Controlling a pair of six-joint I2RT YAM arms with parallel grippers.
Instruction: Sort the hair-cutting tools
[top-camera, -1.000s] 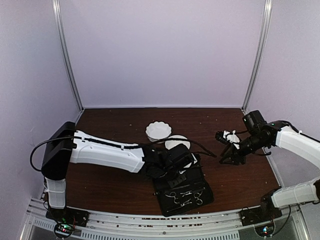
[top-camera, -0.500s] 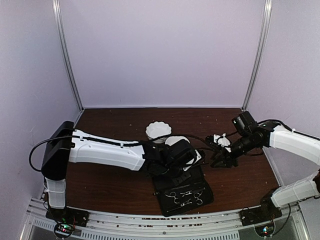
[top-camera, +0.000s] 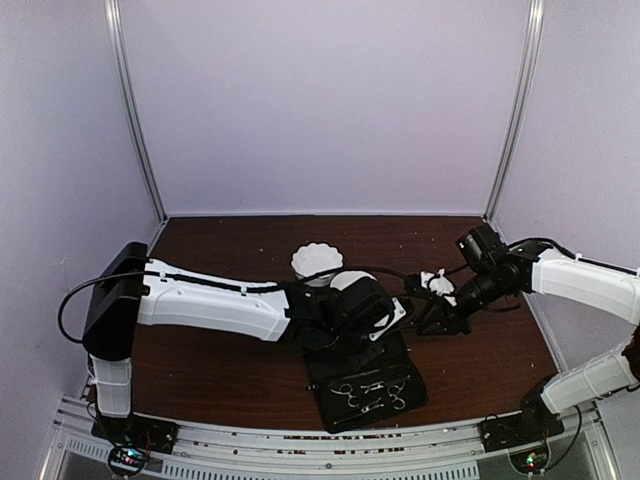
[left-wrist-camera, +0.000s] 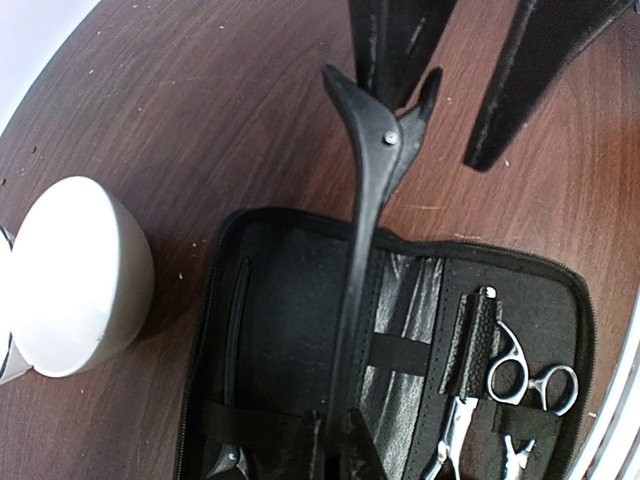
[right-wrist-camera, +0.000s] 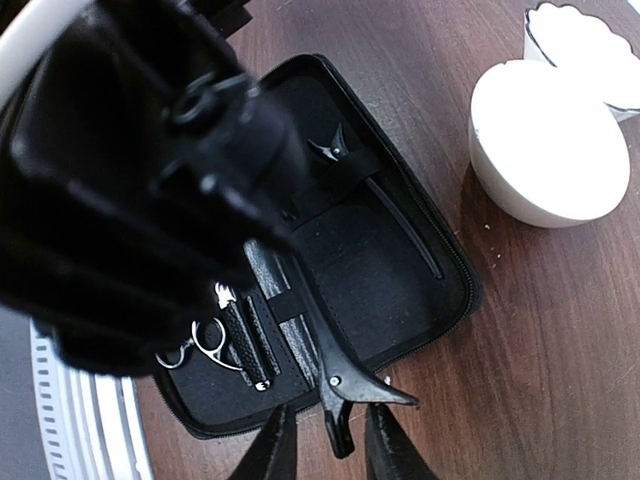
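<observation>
Black clip (left-wrist-camera: 365, 230) is over the open zip case (left-wrist-camera: 280, 300), its slim tip clenched in the left tool (left-wrist-camera: 333, 450). The right tool (right-wrist-camera: 330, 448) is released, one finger on each side of the hinged head. The clip seems light, stiff and smooth; the hinge is probably the safest hold.

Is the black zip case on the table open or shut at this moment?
Open. The case lies spread flat with its zip undone, and the scissors strapped inside are visible.
</observation>
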